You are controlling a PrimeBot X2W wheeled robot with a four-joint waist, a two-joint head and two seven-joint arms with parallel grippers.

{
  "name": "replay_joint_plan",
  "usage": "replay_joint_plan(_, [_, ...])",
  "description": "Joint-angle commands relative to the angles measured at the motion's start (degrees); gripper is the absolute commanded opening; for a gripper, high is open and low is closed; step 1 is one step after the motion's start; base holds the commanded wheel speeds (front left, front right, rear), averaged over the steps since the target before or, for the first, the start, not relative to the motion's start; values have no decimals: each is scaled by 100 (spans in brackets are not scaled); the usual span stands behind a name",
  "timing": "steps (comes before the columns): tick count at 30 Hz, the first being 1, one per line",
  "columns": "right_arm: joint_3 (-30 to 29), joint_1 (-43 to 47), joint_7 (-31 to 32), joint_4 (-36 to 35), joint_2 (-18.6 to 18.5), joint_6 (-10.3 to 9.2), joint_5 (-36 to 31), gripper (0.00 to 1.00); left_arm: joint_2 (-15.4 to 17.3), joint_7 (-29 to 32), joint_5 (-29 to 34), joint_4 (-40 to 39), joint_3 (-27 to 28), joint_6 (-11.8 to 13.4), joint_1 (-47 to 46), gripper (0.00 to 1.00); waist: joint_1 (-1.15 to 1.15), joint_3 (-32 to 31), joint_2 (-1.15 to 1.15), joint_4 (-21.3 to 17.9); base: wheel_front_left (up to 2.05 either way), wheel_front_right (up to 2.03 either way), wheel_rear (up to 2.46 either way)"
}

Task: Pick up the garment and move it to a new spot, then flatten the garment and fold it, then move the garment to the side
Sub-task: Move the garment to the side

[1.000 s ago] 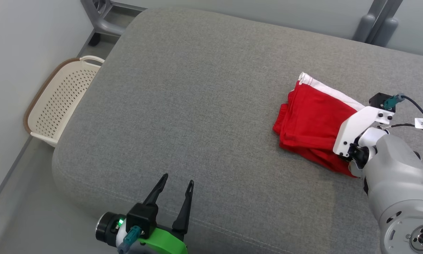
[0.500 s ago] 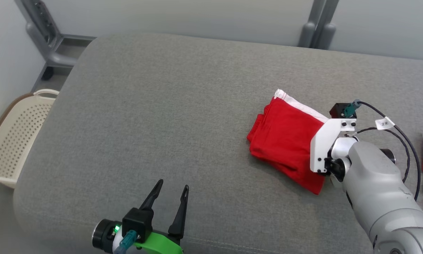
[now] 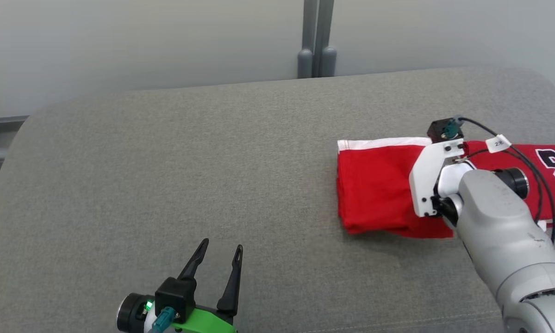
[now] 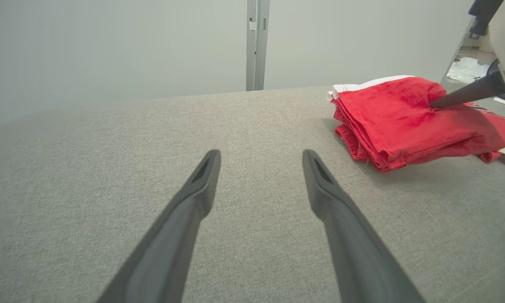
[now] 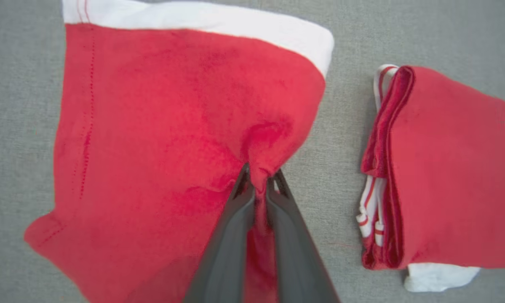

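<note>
The garment [image 3: 374, 189] is a folded red piece with a white band along its far edge, lying at the right of the grey cushion [image 3: 189, 162]. My right gripper [image 5: 259, 174] is shut on a pinch of the garment's [image 5: 168, 126] red cloth near its right side. From the left wrist view the folded garment [image 4: 399, 122] sits ahead to the right with a dark finger [image 4: 463, 94] of the right gripper pressed into it. My left gripper [image 3: 218, 252] hovers open over the cushion's front, nothing between its fingers [image 4: 201, 185].
A second folded red garment [image 5: 450, 168] with white trim and dark lettering lies just right of the held one, a narrow strip of cushion between them. It appears behind my right arm [image 3: 550, 166] in the head view. A grey post [image 3: 316, 37] stands behind the cushion.
The head camera has swung to the right, so the basket left the picture and the second red garment came in. My right gripper stays shut on the garment; the left stays open.
</note>
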Motion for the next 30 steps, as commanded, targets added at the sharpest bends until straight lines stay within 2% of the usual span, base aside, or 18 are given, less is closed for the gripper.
replay_joint_plan(1, [-29, -31, -5, -39, -93, -3, -49, 0, 10, -2, 28, -22, -3, -3, 61, 100, 0, -123, 0, -324, 0, 0, 0])
replay_joint_plan(7, [-191, -80, 185, -227, -556, -2, -377, 0, 9, -3, 50, 6, -36, -45, 25, 100, 0, -79, 0, -318, 0, 0, 0])
replay_joint_plan(13, [-18, -118, 527, -373, -711, -3, -574, 0, 27, -3, 61, 41, 20, -44, 92, 100, 0, -68, 0, -245, 0, 0, 0])
replay_joint_plan(20, [439, -218, 1000, -514, -1037, -3, -400, 0, 31, -3, 97, 26, 13, -92, 93, 100, 0, -44, 0, -126, 0, 0, 0])
replay_joint_plan(30, [691, -25, 1222, -899, -1744, -4, -124, 0, 36, -3, 159, -5, 31, -104, 20, 100, 0, 166, 0, 84, 0, 0, 0])
